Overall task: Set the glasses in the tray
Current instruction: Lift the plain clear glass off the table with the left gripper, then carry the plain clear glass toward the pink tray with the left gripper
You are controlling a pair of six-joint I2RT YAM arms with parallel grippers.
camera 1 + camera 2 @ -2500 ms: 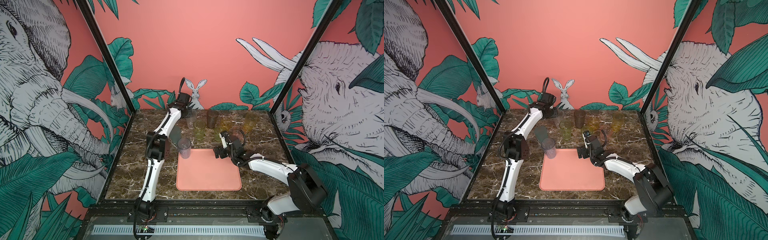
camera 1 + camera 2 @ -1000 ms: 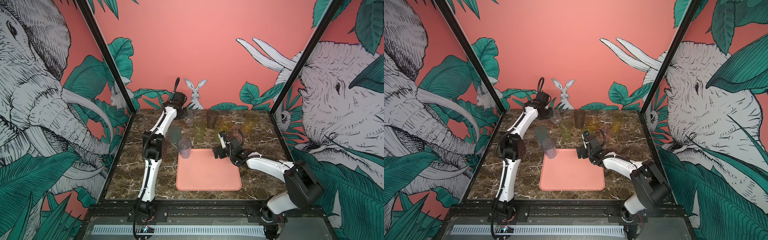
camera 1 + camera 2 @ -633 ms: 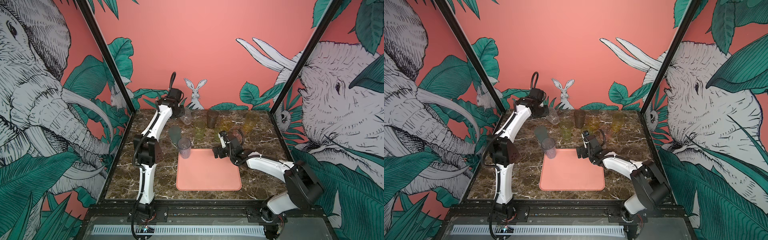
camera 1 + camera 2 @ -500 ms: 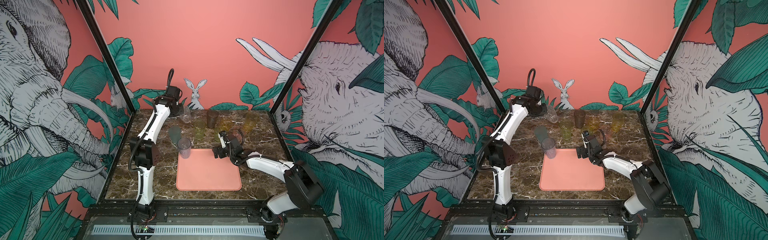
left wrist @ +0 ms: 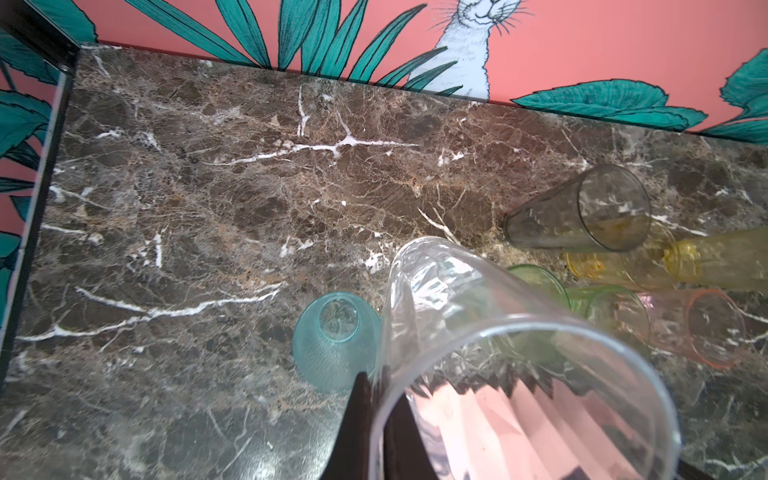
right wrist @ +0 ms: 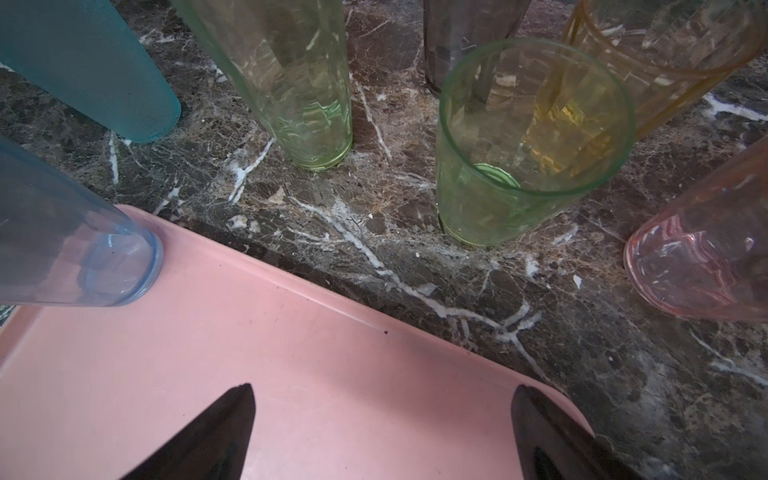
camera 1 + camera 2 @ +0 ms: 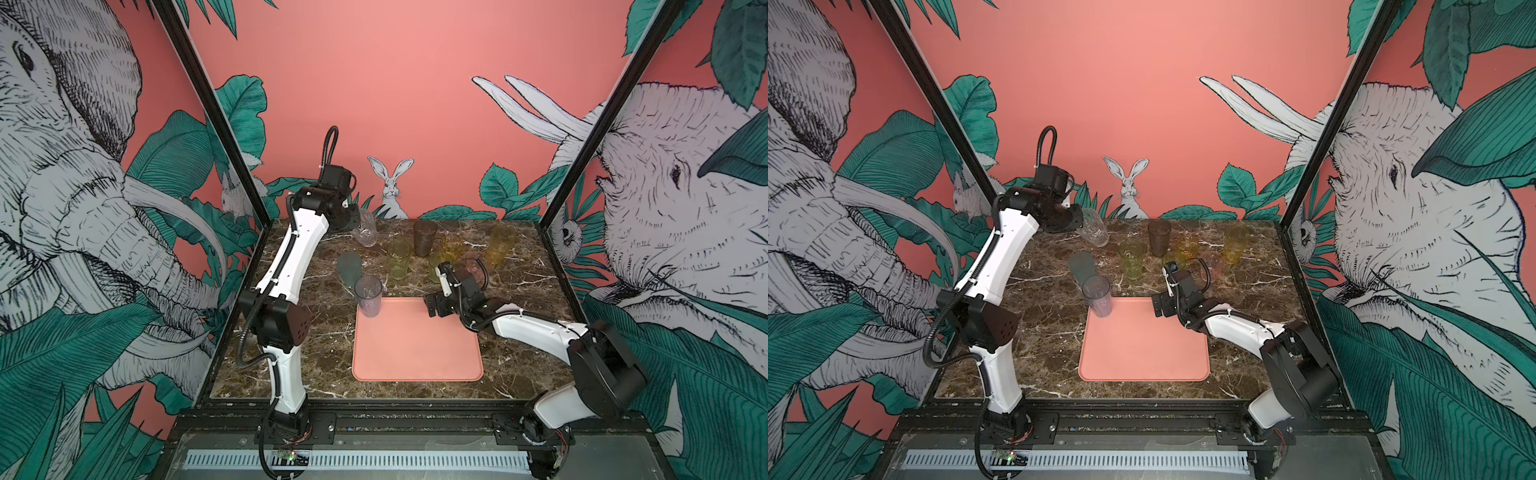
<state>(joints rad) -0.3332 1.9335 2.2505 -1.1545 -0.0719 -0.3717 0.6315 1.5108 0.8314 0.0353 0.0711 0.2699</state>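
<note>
— What is the left gripper (image 5: pixel 376 386) holding?
— Its black tapered fingers (image 5: pixel 357 415) are pinched together on the wall of the clear tumbler (image 5: pixel 478 332), one on either side of the rim. The tumbler is thin glossy plastic, faceted down the sides, and narrows to a small round base.
— Which way does it point?
— It is tilted, with the mouth toward the wrist. The long axis slants down and away, so the base aims at bare marble beside the cluster of glasses. In both top views the clear tumbler (image 7: pixel 365 229) (image 7: pixel 1094 229) is at the back left of the brown, white-veined marble tabletop (image 7: pixel 316 291). Its base clears the stone.
— And the right gripper (image 6: pixel 382 390)?
— Its jaws are wide apart with nothing between them, over the far right part of the tray (image 6: pixel 291 353). The tray is a smooth salmon-pink slab with rounded corners and a low rim.
— What about the other glasses?
— A grey-violet tumbler (image 7: pixel 368 296) stands upright on the tray's far left corner. Standing on the marble beyond the tray:
  - a frosted blue-grey tumbler (image 7: pixel 349 268)
  - a tall yellow-green tumbler (image 6: pixel 291 83)
  - a short yellow-green tumbler (image 6: pixel 532 137)
  - a smoky brown tumbler (image 7: pixel 424 237)
  - a pink tumbler (image 6: pixel 698 266)
</note>
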